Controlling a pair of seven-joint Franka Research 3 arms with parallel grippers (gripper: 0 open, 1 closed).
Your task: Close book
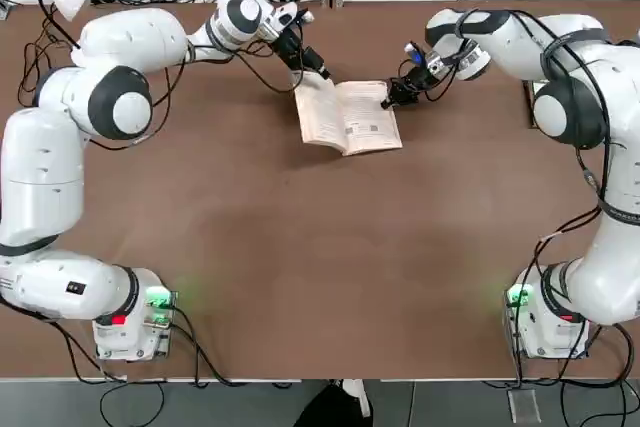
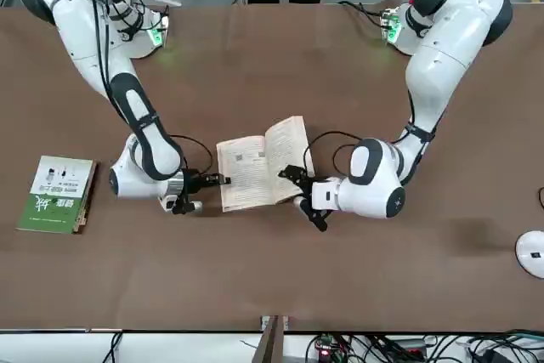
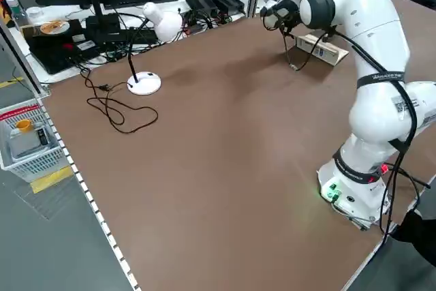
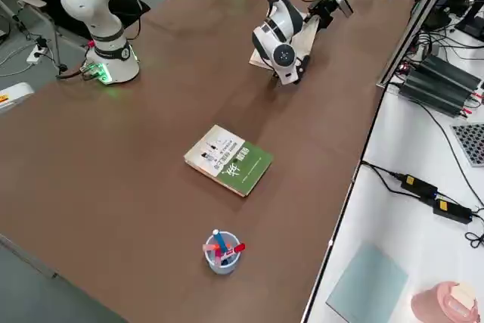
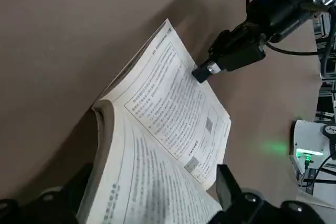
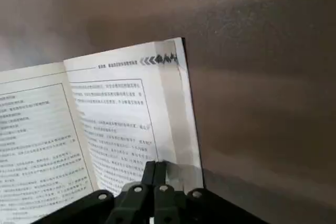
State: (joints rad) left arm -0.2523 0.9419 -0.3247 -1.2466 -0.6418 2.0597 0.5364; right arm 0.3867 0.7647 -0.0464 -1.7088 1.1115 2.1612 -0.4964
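Observation:
The book (image 1: 345, 117) lies open on the table's far middle, cream text pages up, cover hidden. My left gripper (image 1: 318, 72) is raised over its far left corner, open, and in the left wrist view the left-hand page (image 5: 157, 182) arches up between the two spread fingers (image 5: 233, 190). My right gripper (image 1: 388, 103) is shut, with its tip on the right-hand page's outer edge (image 6: 178, 129). From the front, the book (image 2: 255, 167) lies between the right gripper (image 2: 223, 180) and the left gripper (image 2: 303, 197).
A green-and-white book (image 2: 58, 193) lies closed toward my right side of the table. A cup of pens (image 4: 221, 251) stands beyond it near the table's right edge. A white desk lamp (image 3: 146, 83) and its cable sit at the far left.

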